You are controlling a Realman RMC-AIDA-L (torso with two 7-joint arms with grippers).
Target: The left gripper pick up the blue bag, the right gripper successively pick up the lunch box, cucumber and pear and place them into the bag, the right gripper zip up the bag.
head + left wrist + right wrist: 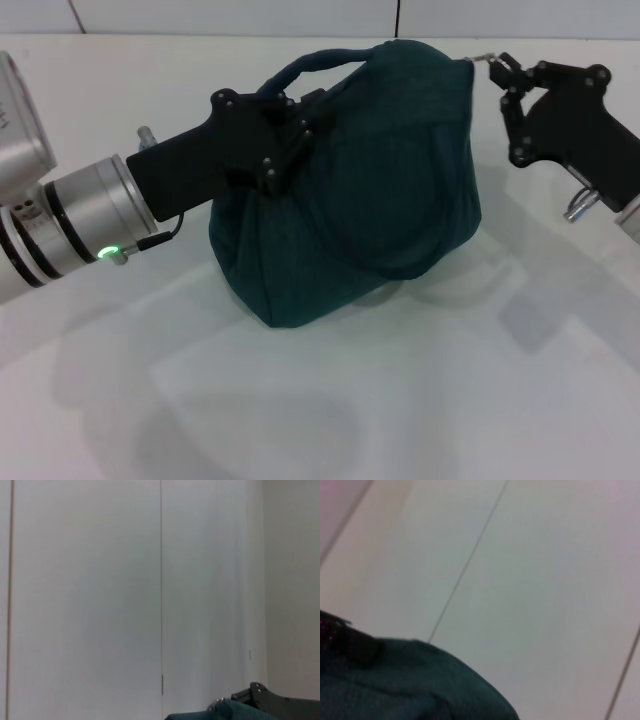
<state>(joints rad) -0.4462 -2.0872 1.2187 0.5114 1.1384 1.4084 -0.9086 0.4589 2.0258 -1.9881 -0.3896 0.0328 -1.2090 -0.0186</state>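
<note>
The blue bag (370, 190) stands bulging on the white table, its top closed as far as I can see, with one loop handle (312, 64) arching over the top. My left gripper (290, 140) is shut on the bag's upper left side by the handle. My right gripper (498, 68) is at the bag's top right corner, shut on the metal zip pull (484, 58). The bag's edge also shows in the left wrist view (235, 711) and the right wrist view (410, 685). The lunch box, cucumber and pear are out of view.
The white table (300, 400) spreads in front of the bag. A pale panelled wall (100, 580) stands behind. In the left wrist view the right arm's black gripper body (285, 705) shows beyond the bag.
</note>
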